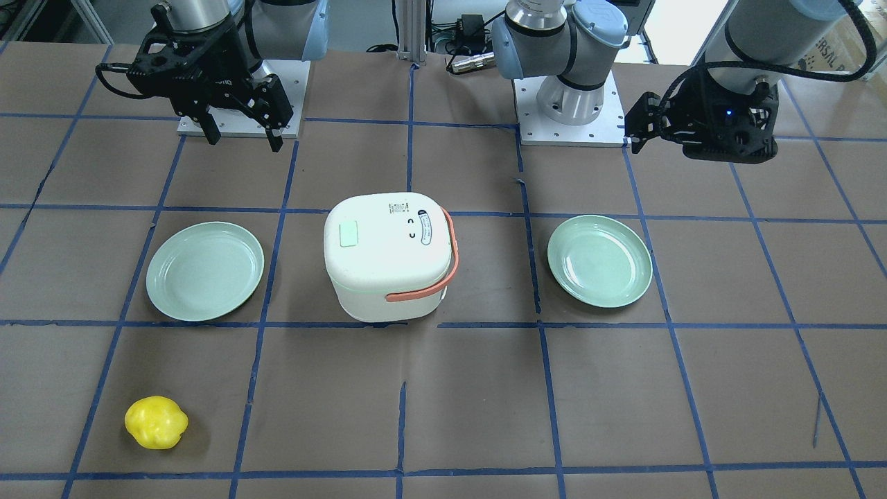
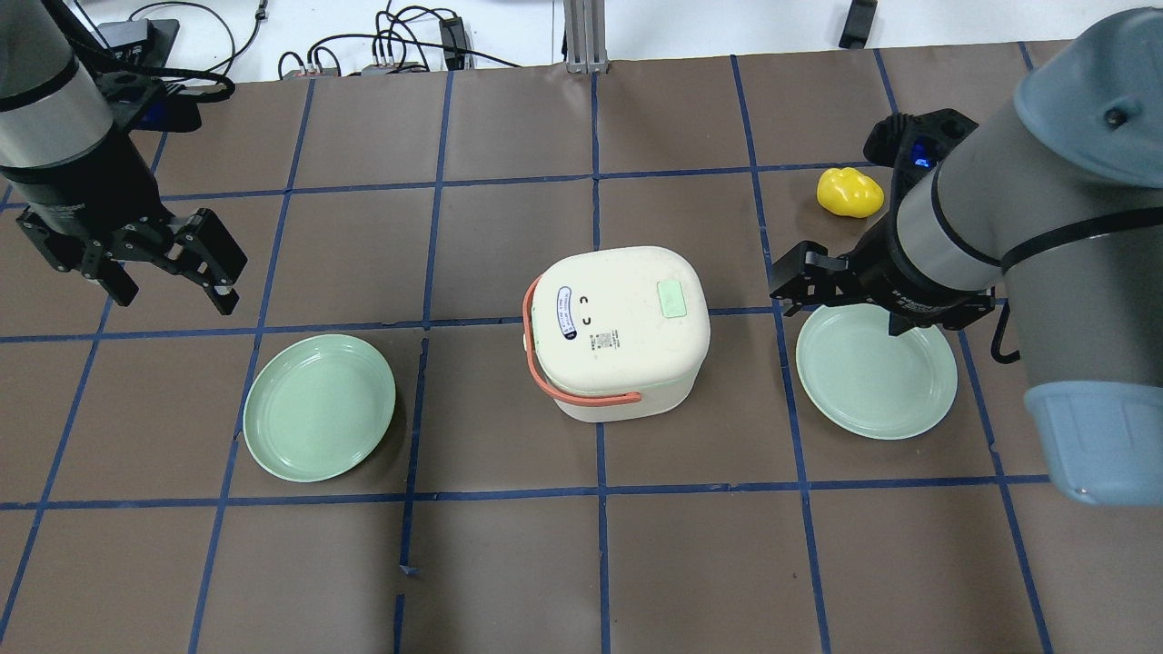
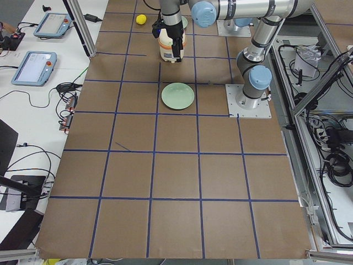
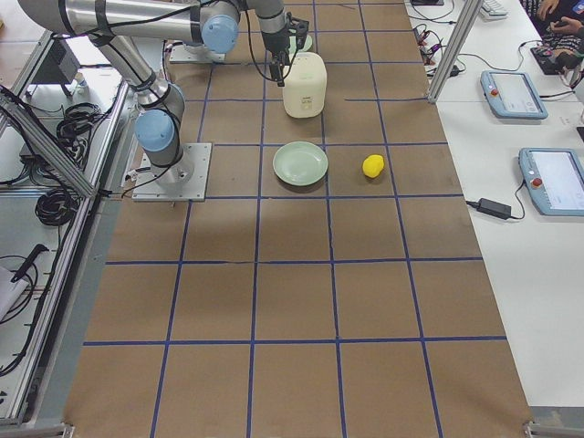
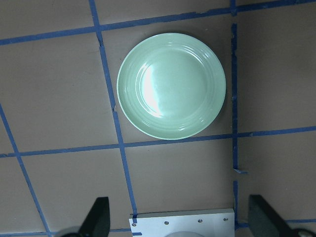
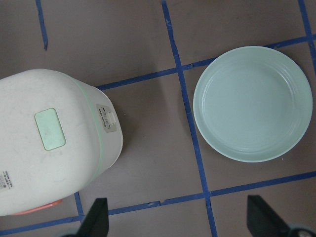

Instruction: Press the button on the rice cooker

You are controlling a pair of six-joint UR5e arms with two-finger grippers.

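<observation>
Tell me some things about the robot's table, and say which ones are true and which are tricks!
The rice cooker has an orange handle. True.
The right fingers are pressing the green button. False: the right fingers and the left fingers both hang open, away from the rice cooker.
The two green plates are empty. True.
The yellow fruit sits on a plate. False: it lies on the table, apart from both plates.
</observation>
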